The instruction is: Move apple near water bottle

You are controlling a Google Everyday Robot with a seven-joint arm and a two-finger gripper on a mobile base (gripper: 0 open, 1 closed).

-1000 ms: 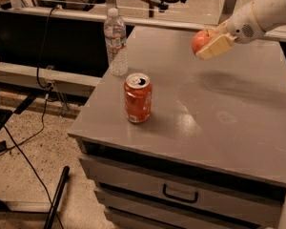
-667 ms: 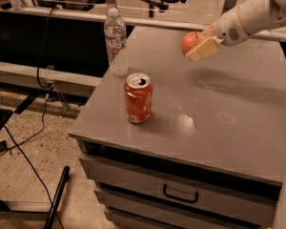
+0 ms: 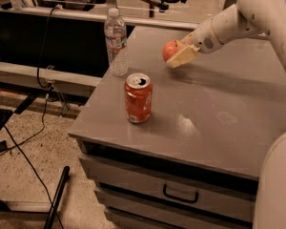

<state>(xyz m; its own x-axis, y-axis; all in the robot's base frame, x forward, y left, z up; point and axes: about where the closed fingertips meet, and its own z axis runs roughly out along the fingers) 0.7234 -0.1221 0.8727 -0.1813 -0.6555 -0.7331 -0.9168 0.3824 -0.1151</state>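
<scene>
The grey cabinet top [image 3: 219, 128] carries two things. The water bottle [image 3: 116, 44] stands upright near its back left corner, and an orange soda can [image 3: 138, 98] stands upright nearer the front left edge, apart from the bottle. The gripper [image 3: 178, 54] hangs above the back of the surface, right of the bottle, clasping the apple [image 3: 170, 49] off the top.

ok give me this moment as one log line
tool: shut on apple, above table | apple: apart from water bottle | orange can: upright by bottle | placed: not yet
</scene>
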